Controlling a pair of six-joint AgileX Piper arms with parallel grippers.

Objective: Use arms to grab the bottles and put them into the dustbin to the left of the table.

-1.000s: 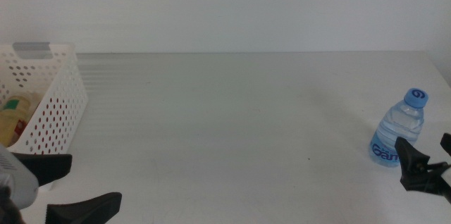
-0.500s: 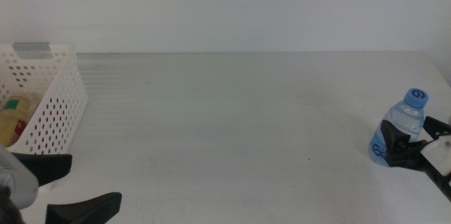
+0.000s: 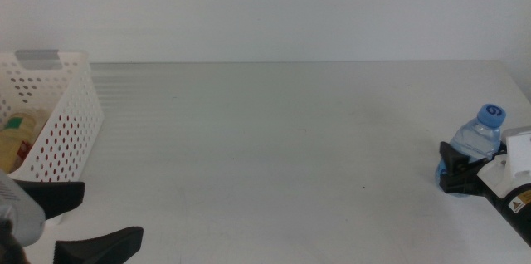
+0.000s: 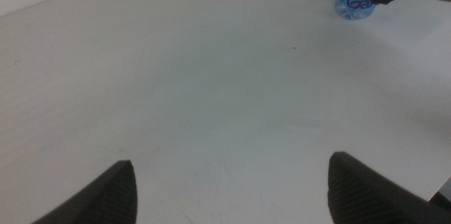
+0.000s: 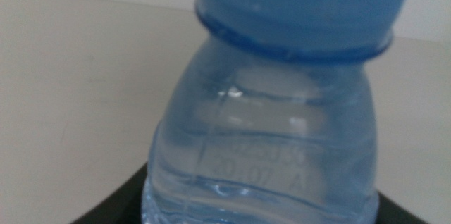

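Note:
A small clear water bottle [image 3: 484,131] with a blue cap stands upright at the table's [image 3: 274,148] right edge. My right gripper [image 3: 445,167] reaches in from the right, and its black jaws flank the bottle's lower body, still open. In the right wrist view the bottle [image 5: 268,132] fills the picture, with a dark jaw close on each side of it. The left wrist view shows the same bottle [image 4: 356,5] far off. My left gripper [image 3: 112,212] waits open at the bottom left. The white perforated dustbin [image 3: 70,114] stands at the left edge.
Inside the dustbin lies a yellow-drink bottle [image 3: 17,135] with a green-white label, and something red shows through the wall's holes. A plain white wall rises behind the table's far edge.
The right gripper has pushed forward so its jaws now sit on both sides of the water bottle. The bottle still stands where it was. The left gripper has not moved.

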